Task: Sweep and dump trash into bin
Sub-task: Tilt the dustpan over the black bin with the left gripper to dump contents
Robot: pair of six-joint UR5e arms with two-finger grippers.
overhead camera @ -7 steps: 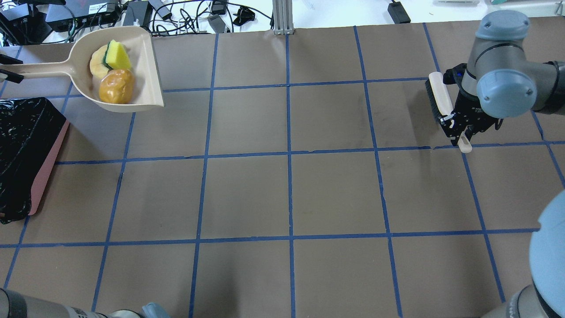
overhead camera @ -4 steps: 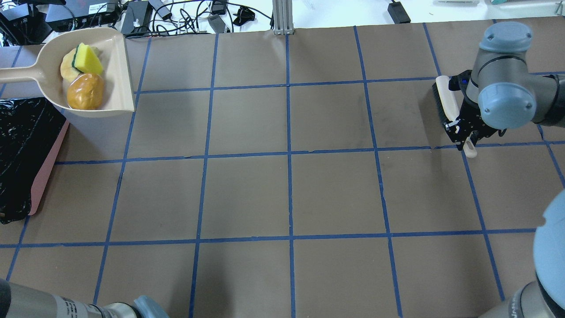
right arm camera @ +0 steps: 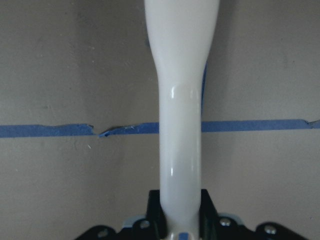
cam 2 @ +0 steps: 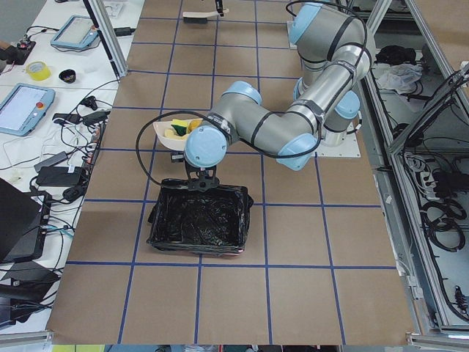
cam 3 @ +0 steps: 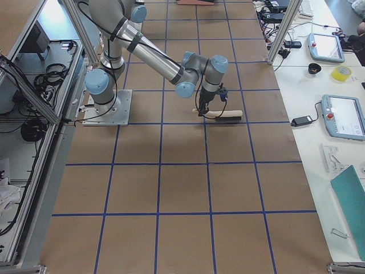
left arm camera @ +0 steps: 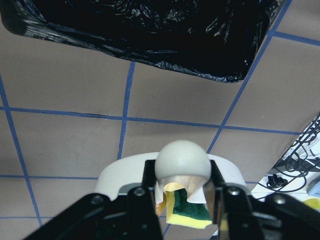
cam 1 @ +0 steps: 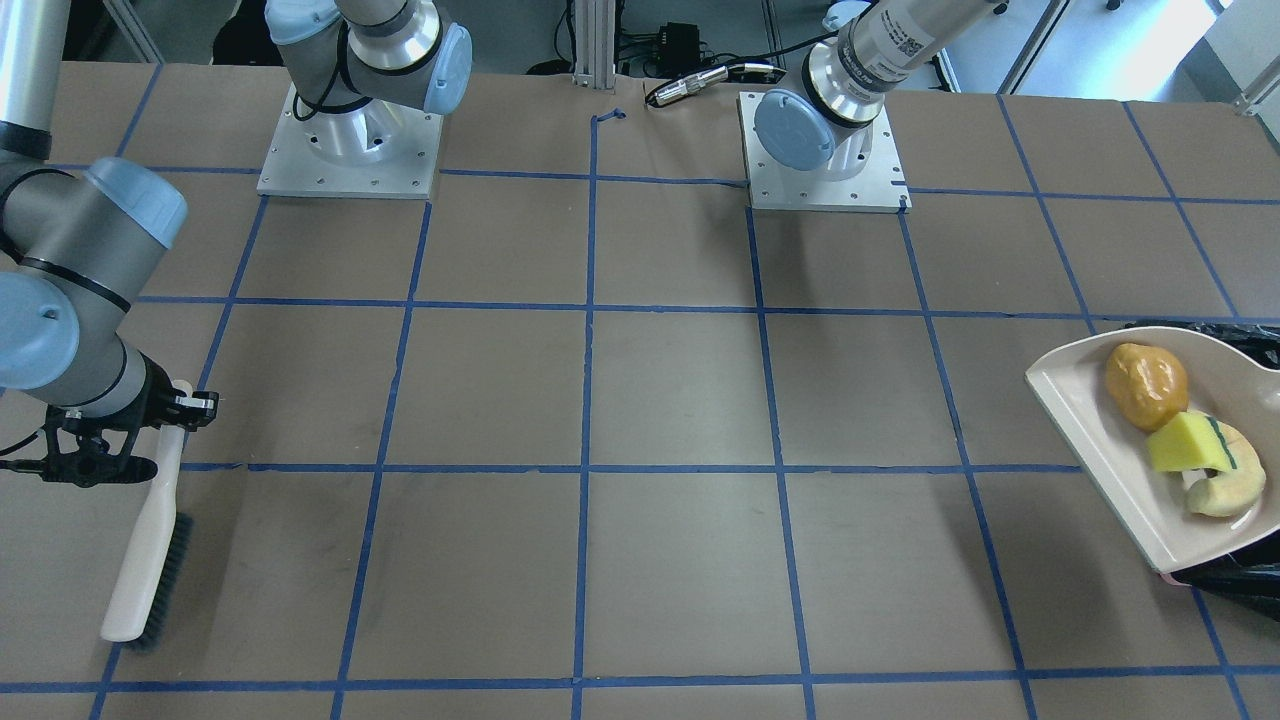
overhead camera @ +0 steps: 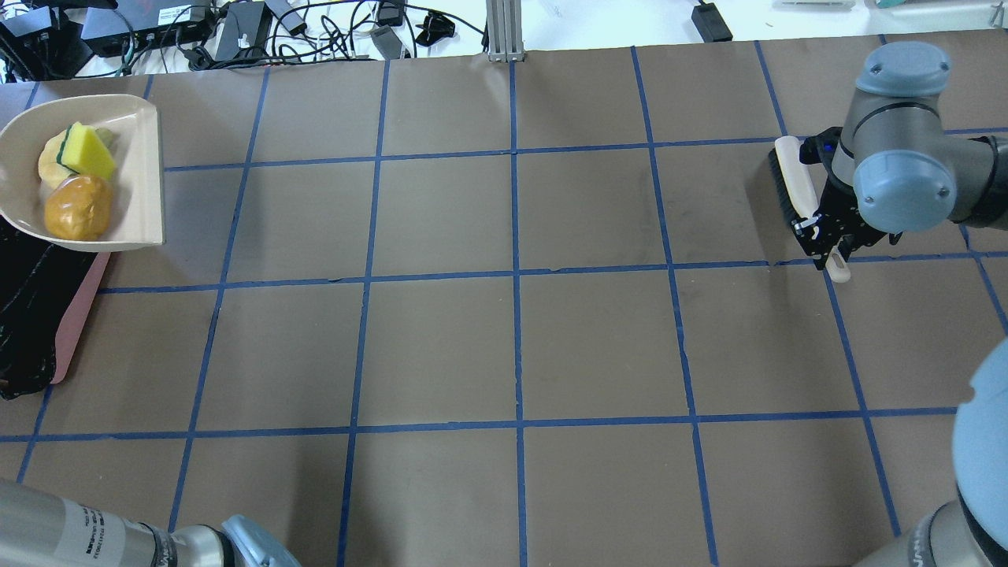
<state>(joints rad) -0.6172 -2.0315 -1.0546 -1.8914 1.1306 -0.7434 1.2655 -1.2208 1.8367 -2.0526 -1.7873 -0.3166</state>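
The trash lies in the beige dustpan (overhead camera: 142,181): an orange-yellow lump (overhead camera: 77,207), a yellow sponge with green backing (overhead camera: 87,151) and a pale crescent slice (overhead camera: 49,165). The pan is held level at the far left, and its edge overlaps the far rim of the black-lined pink bin (overhead camera: 31,315). My left gripper (left arm camera: 182,195) is shut on the dustpan handle (left arm camera: 181,162) and is off-frame in the overhead view. My right gripper (overhead camera: 823,232) is shut on the white brush (overhead camera: 790,181), low over the table at the right.
Cables and power bricks (overhead camera: 236,27) lie beyond the table's far edge, close behind the dustpan. A metal post (overhead camera: 504,31) stands at the far middle. The arm bases (cam 1: 350,150) stand on the robot's side of the brown gridded table.
The dustpan with the trash has moved left, from beside the bin to over its far rim. The right gripper with the brush shifted slightly right, then held still.
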